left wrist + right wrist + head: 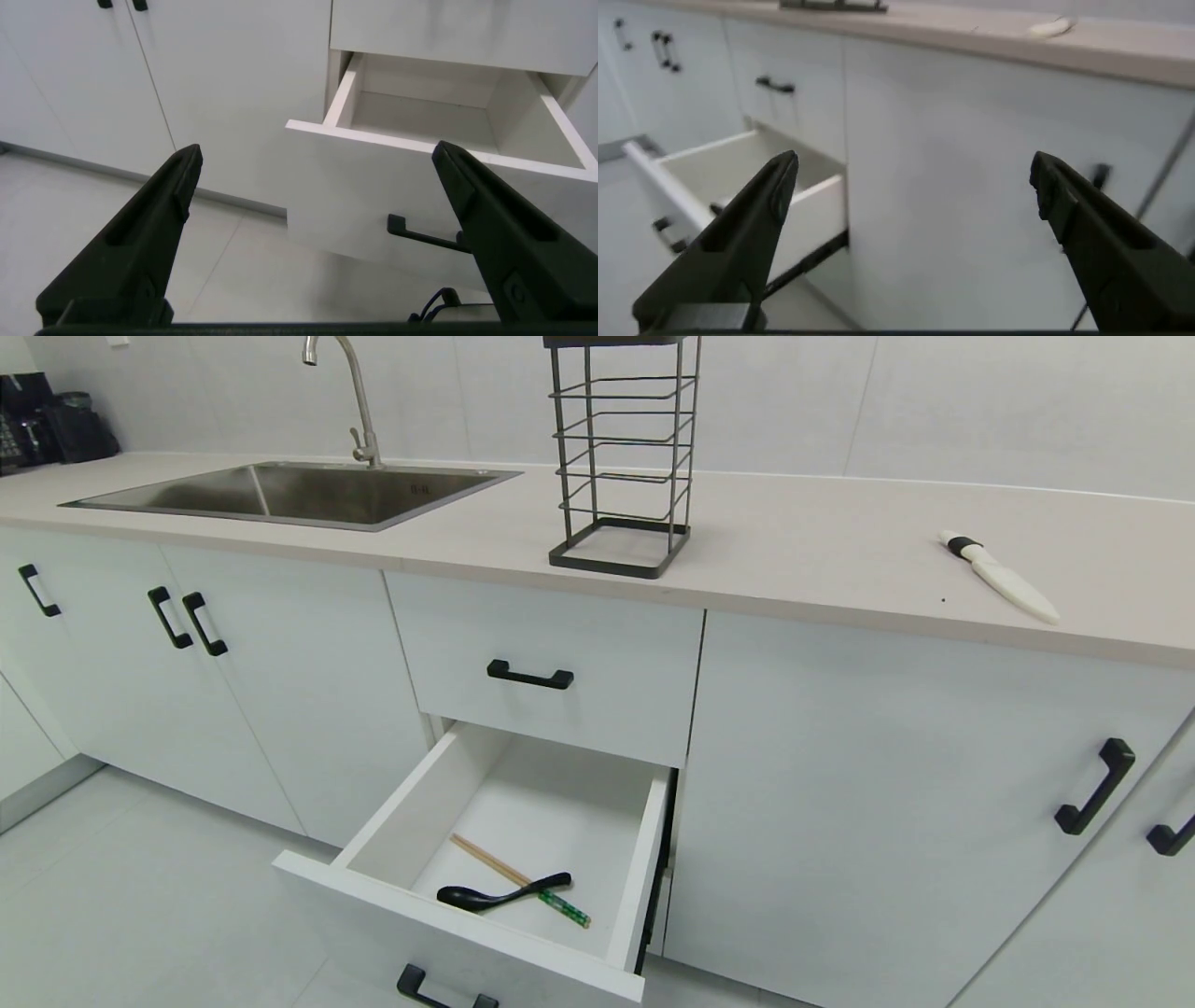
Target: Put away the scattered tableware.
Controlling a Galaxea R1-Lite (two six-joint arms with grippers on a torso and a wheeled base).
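The left gripper (316,154) and right gripper (915,163) hang wide open, empty. A white knife (999,577), perhaps sheathed, lies near the countertop's (822,551) right front edge. The black spoon (504,894) and chopsticks (495,861) sit at the open drawer's (644,859) front. A glancing grasp could push the knife off.

One white knife (999,577), one black spoon (502,894), one pair of chopsticks (518,878), one open drawer (397,798), one shut drawer (597,635), one wire rack (624,457), one sink (308,490), one tap (362,406)
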